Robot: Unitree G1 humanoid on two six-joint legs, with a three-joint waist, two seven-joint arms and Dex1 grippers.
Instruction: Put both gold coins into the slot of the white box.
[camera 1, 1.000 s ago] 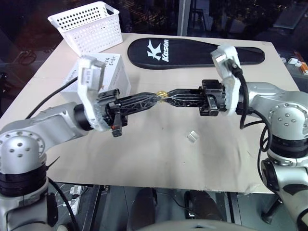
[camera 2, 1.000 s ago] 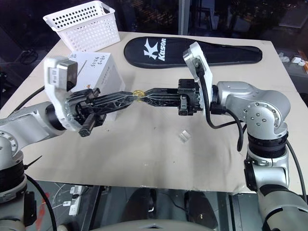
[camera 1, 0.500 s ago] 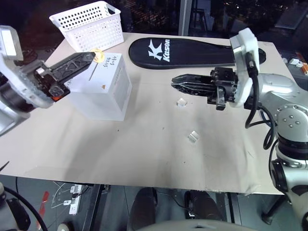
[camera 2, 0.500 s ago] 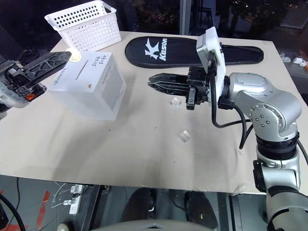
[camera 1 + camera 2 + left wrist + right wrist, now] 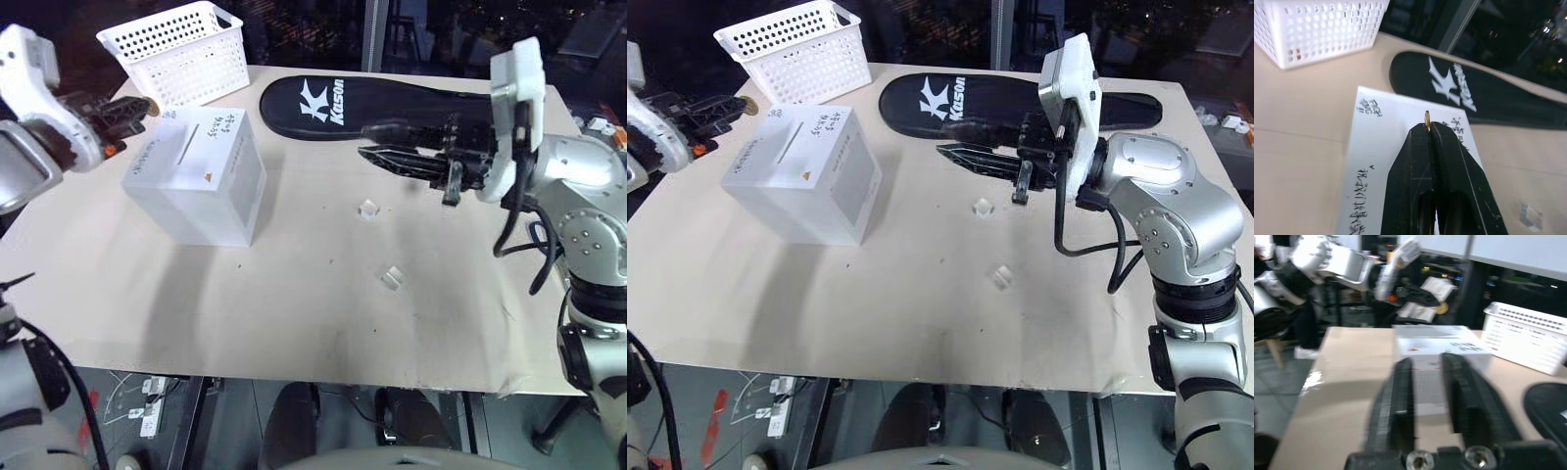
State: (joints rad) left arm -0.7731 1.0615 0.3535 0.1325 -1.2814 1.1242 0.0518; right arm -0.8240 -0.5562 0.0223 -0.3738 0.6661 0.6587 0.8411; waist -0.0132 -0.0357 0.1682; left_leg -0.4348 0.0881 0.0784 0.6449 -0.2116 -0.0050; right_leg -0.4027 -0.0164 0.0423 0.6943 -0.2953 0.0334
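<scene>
Progress was partial at best: I saw one gold coin (image 5: 1427, 119) pinched edge-on at the tips of the left gripper (image 5: 1427, 128), not yet in the slot (image 5: 186, 149). I couldn't find the second coin on the table or anywhere else, so I couldn't tell whether it was already inside the white box (image 5: 196, 176). Judging from that, at least this coin's insertion remained.

Left jaws were fully closed on the coin, which stuck out past the fingertips. In the head views the gripper hung near the box's 10 o'clock corner, above the lid, with the slot toward 4 o'clock from the tips and not yet lined up.

Right gripper (image 5: 955, 153) was parted only slightly, holding nothing, hovering over the table at 3 o'clock from the box, well apart from it, fingers pointing back toward it.
</scene>
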